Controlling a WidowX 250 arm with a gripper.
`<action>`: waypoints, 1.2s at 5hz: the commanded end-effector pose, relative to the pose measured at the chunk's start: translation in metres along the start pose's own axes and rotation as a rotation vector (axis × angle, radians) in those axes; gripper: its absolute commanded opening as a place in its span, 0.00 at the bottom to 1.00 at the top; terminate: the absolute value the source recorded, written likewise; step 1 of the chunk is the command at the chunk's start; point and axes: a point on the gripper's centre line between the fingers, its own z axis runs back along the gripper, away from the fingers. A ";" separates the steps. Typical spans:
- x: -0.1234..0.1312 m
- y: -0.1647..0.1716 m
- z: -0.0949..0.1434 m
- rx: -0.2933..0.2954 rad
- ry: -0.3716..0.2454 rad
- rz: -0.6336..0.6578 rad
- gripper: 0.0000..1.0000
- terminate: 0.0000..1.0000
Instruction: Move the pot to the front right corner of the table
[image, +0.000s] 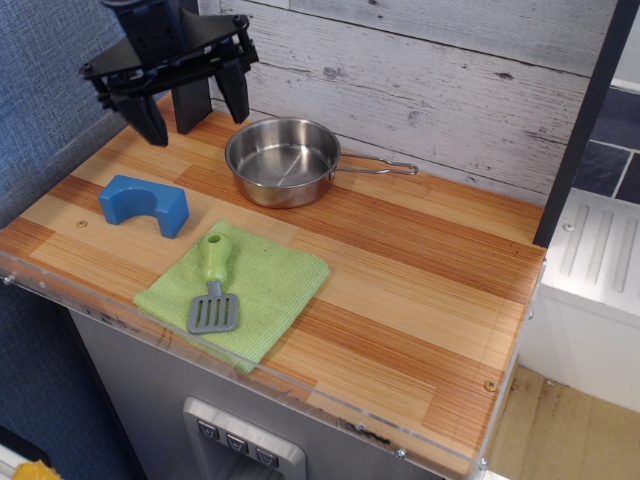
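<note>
Fingers (192, 112) spread wide, empty, left of pot (282, 160) near table's (420, 300) back edge

We count one pot (281, 160) on the tabletop (420, 290), and it is the only piece of cookware we see. There is one blue block (144, 204), one green cloth (236, 290), and one spatula (212, 285) lying on that cloth. That makes four loose things in all on the one tabletop. Above them we count a single claw (192, 105) with two dark fingers (236, 92).
</note>
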 end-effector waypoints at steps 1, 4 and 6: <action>0.044 -0.010 -0.016 -0.007 -0.051 -0.018 1.00 0.00; 0.069 0.001 -0.075 0.074 -0.053 -0.008 1.00 0.00; 0.061 -0.005 -0.109 0.092 -0.007 -0.023 1.00 0.00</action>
